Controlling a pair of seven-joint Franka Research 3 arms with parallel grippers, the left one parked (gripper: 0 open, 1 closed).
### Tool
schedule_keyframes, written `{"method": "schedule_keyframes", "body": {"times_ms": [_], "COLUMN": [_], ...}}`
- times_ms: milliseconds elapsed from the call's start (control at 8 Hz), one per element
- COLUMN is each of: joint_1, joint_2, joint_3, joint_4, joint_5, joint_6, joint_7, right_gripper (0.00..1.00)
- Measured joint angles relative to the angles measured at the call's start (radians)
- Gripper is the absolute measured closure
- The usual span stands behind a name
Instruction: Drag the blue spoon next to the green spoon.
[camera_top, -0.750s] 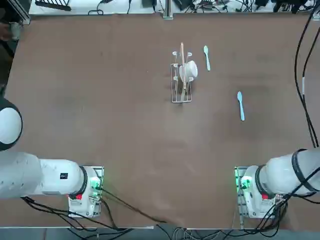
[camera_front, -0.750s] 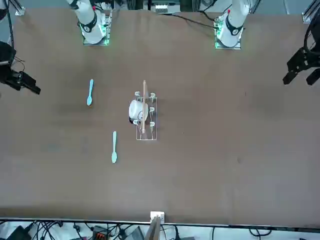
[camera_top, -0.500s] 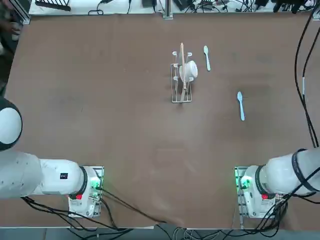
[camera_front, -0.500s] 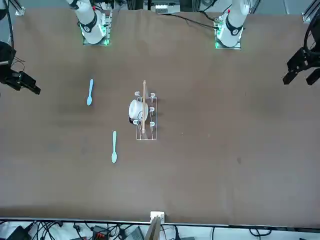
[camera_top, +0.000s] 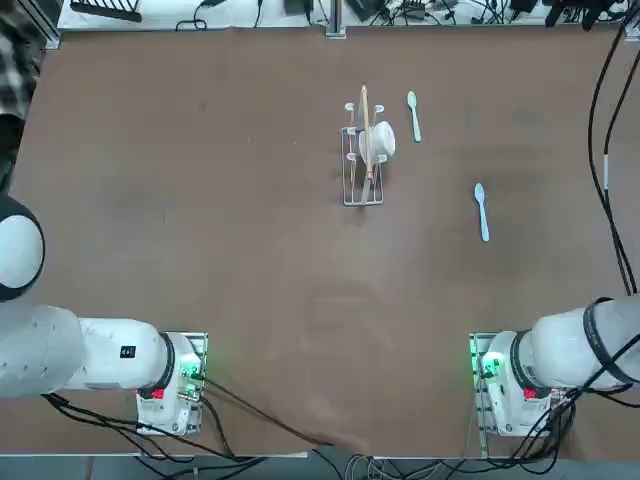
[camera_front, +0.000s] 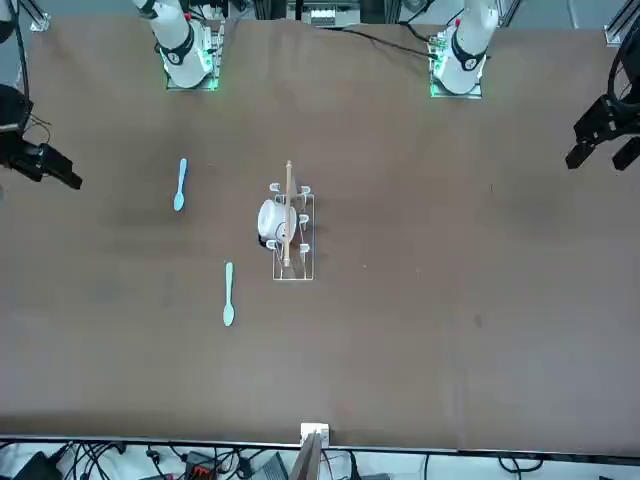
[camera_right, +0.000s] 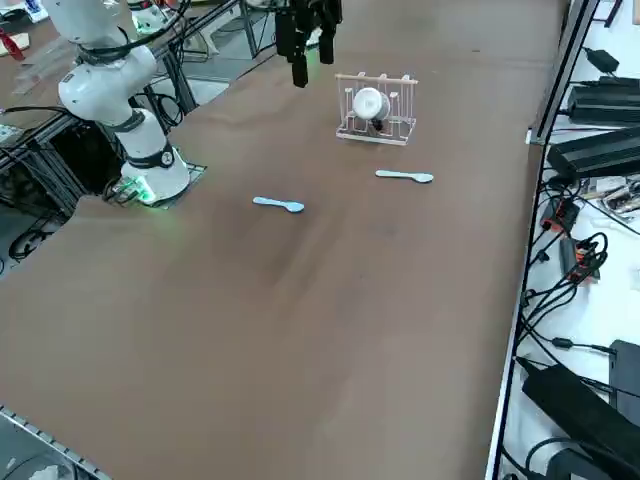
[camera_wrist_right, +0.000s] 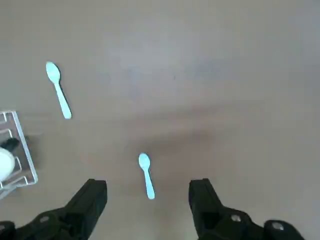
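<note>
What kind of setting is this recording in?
Likely a robotics lab: a brown table with a blue spoon, a green spoon and a small wire rack, cables along its edges; the open right gripper hangs above.

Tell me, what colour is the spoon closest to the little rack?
Pale mint green: the green spoon beside the rack, clearest in the top view.

Broad matte brown surface (camera_top: 250, 270), evenly lit from overhead, fills the top view. Along its edge at 12 o'clock: a white strip with tangled black cables (camera_top: 420, 10). In the right side view, black power bricks and cords (camera_right: 595, 150) on a white ledge at 3 o'clock; a grey metal frame (camera_right: 40, 150) at 10 o'clock.
</note>
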Motion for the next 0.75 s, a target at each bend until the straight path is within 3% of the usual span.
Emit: {"method": "schedule_keyframes", "body": {"times_ms": [375, 500, 750], "joint_1": [0.001, 0.003, 0.026], "joint_2": [0.047, 0.065, 0.09], "joint_3": [0.002, 0.008, 0.019], "joint_4": [-0.045, -0.084, -0.263], "joint_5": [0.0, 0.0, 0.0], "joint_6": [-0.013, 0.033, 0.274], "joint_7": [-0.001, -0.001, -0.001], "right_gripper": [0.0, 0.0, 0.0]}}
